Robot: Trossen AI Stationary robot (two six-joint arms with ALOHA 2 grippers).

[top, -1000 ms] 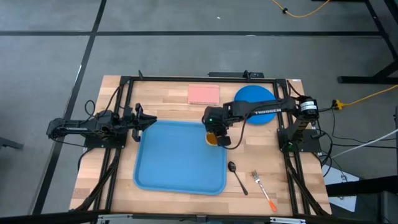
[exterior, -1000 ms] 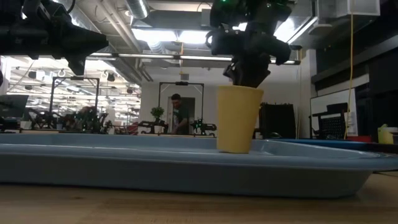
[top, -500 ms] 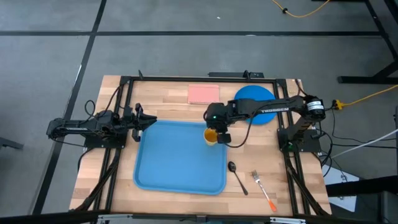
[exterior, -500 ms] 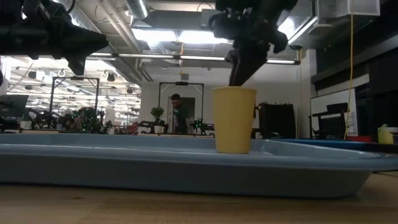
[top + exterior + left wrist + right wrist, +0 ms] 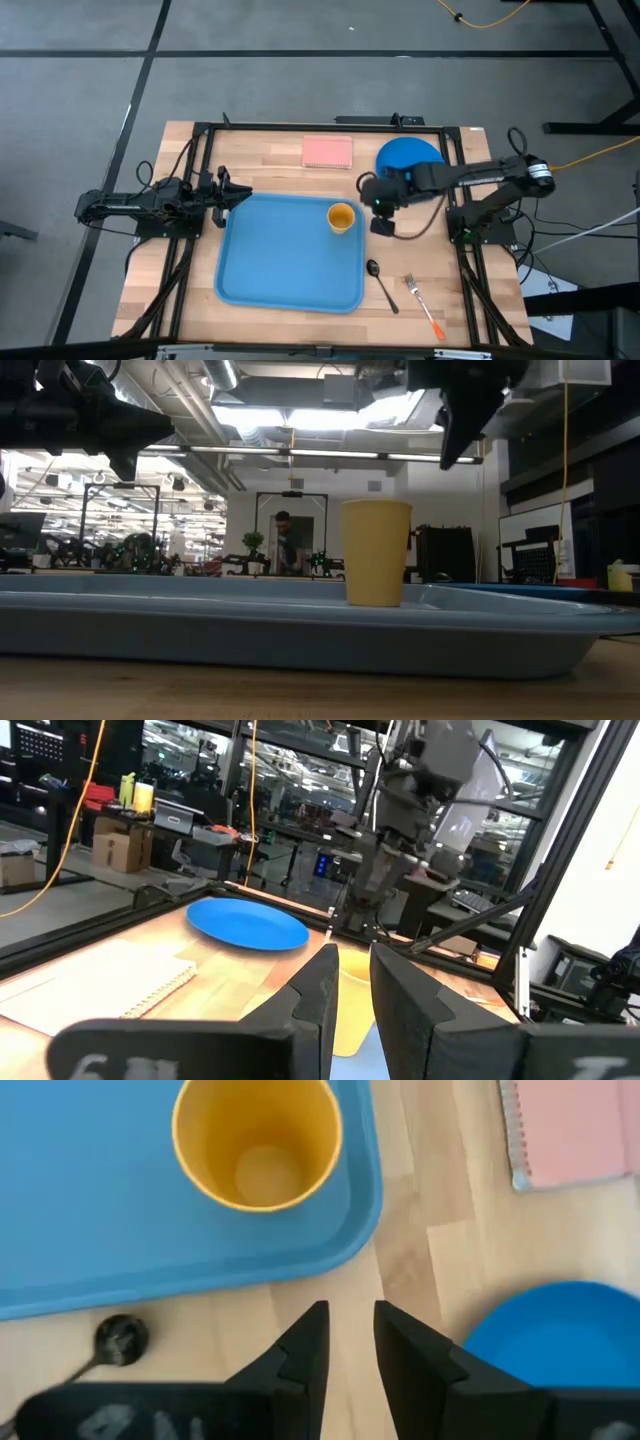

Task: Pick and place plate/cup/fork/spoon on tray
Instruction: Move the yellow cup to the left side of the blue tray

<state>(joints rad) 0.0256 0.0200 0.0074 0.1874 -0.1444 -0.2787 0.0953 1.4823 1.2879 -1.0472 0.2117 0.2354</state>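
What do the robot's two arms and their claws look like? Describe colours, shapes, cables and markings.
Both arms are dark, jointed and slim, with black cables trailing to their bases. The right arm carries pale lettering on its long link. Each claw, left claw and right claw, ends in two flat black fingers.

Matt plastic cup [image 5: 341, 217], smooth tray [image 5: 260, 260], wooden table [image 5: 400, 255].

The cup [image 5: 340, 217] stands in the tray [image 5: 280, 270], near its right rim. Right of the tray on the counter [image 5: 270, 150] lie the spoon [image 5: 380, 283] and fork [image 5: 422, 305]; the plate [image 5: 408, 152] lies behind them.
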